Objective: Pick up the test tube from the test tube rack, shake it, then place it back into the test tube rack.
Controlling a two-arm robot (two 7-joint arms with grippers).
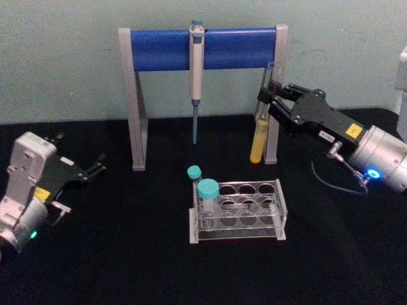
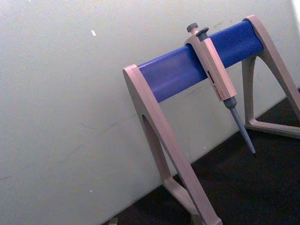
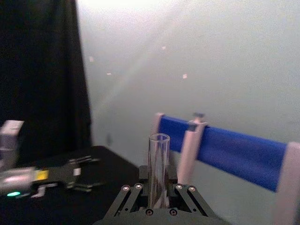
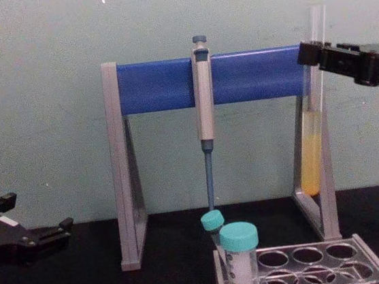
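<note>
The test tube [image 1: 259,136] is a long clear glass tube with yellow liquid in its lower part. It hangs upright in the air in front of the stand's right leg, well above the table. My right gripper [image 1: 266,95] is shut on the upper part of the test tube [image 4: 311,148], whose open rim rises above the fingers [image 3: 158,145]. The clear test tube rack [image 1: 280,198] stands on the black table, in front of and below the tube. My left gripper [image 1: 84,189] rests at the far left of the table, open and holding nothing.
Two teal-capped tubes [image 1: 207,190] stand at the rack's left end. Behind it rises a grey-and-blue pipette stand [image 1: 165,47] with a grey-blue pipette [image 1: 196,82] hanging from its bar. The table is black, with a pale wall close behind.
</note>
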